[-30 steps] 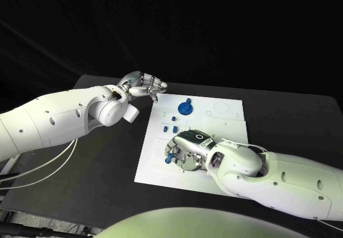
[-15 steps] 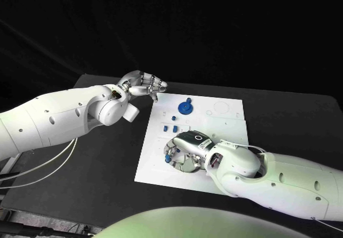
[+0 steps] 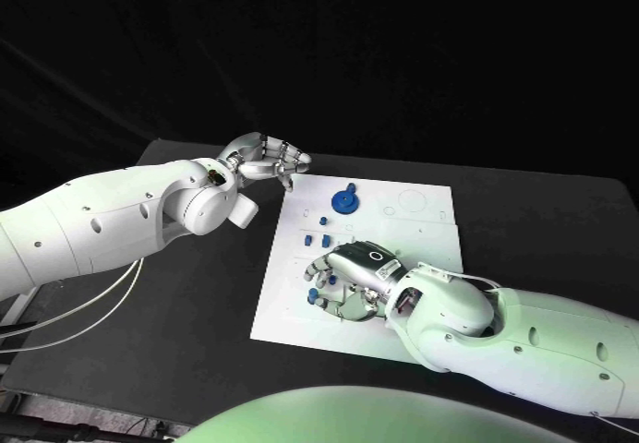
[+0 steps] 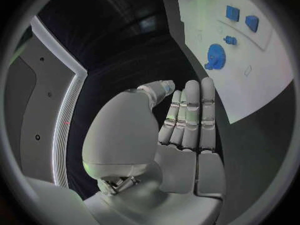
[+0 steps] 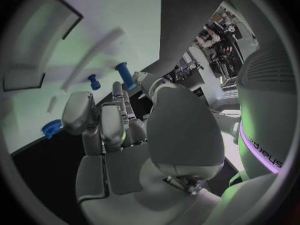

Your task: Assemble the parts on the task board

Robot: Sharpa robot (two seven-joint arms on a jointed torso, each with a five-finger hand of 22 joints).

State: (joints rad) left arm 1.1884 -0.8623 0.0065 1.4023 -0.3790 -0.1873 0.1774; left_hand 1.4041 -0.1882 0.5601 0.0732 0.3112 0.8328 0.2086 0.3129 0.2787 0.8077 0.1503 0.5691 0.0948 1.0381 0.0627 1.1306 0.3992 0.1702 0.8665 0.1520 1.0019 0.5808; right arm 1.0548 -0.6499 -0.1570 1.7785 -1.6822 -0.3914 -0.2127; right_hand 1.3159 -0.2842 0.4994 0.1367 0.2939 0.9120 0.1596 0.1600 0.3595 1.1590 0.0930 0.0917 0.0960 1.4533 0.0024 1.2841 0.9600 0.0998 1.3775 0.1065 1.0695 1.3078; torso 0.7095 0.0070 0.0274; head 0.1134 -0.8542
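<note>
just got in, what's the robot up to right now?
It is working on the white task board on the black table. The right hand is down over the board's near part, fingers among the small blue parts there; whether it holds one cannot be told. The left hand hangs by the board's far left corner with fingers curled, holding nothing. A blue gear and a few small blue pieces lie further up the board.

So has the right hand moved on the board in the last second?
Hardly. The right hand has stayed about where it was, over the near part of the task board.
</note>
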